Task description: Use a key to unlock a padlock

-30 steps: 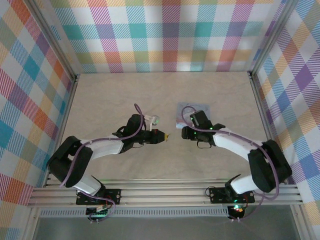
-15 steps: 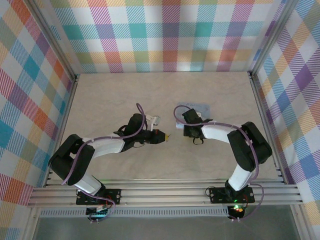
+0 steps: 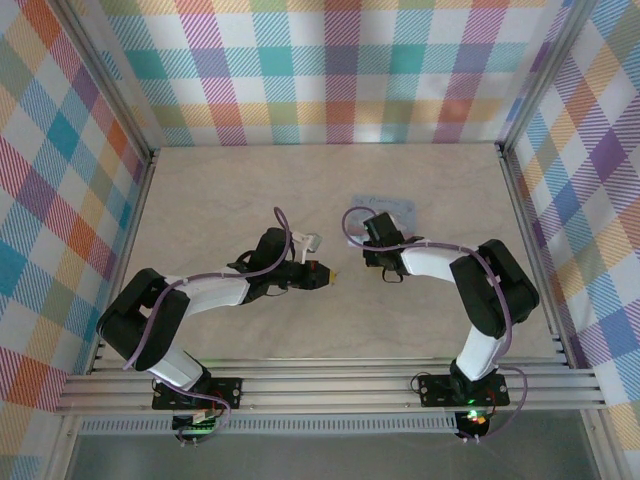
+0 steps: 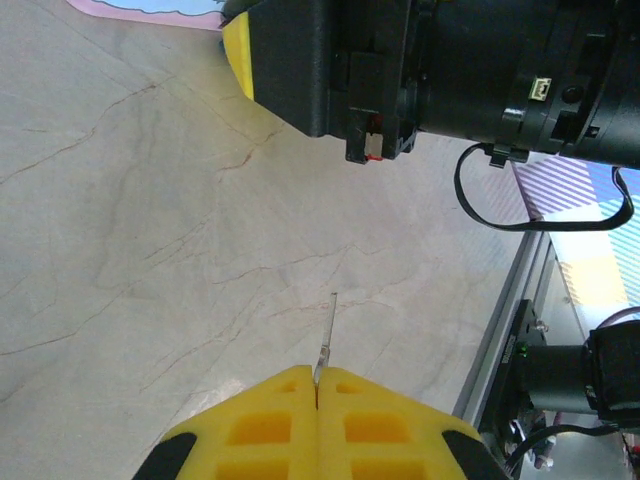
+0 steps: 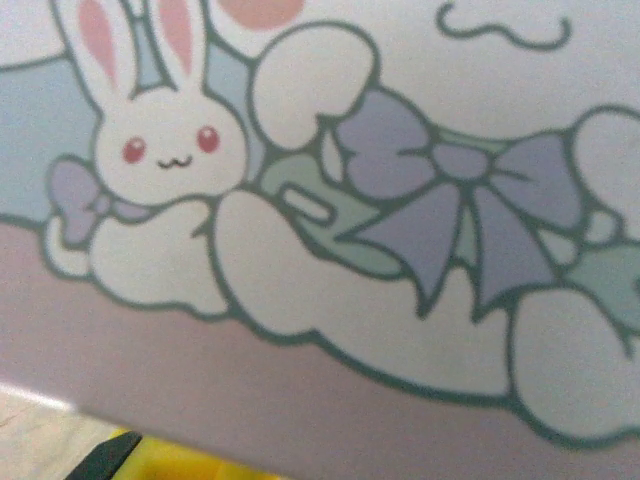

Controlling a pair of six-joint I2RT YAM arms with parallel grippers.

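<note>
A thin metal key [image 4: 327,335] sticks out from between the yellow pads of my left gripper [image 4: 317,385], which is shut on it. That gripper [image 3: 329,275] hovers over the table centre, pointing right. My right gripper [image 3: 371,226] sits at the near edge of a pale blue notebook [image 3: 398,211] with a cartoon rabbit on its cover [image 5: 330,200]. In the right wrist view one yellow fingertip [image 5: 175,462] shows at the bottom edge, so how the jaws stand is unclear. The left wrist view shows the right gripper's black body [image 4: 330,60] just ahead of the key tip. The padlock is hidden.
Pale marbled tabletop [image 3: 230,200] spreads around both arms, with checked walls on three sides. An aluminium rail [image 3: 330,385] runs along the near edge. The right arm's elbow [image 3: 495,285] is folded up high on the right.
The right arm folded up and carried its gripper back and to the left, onto the near edge of the notebook. The left arm and the key stayed put.
</note>
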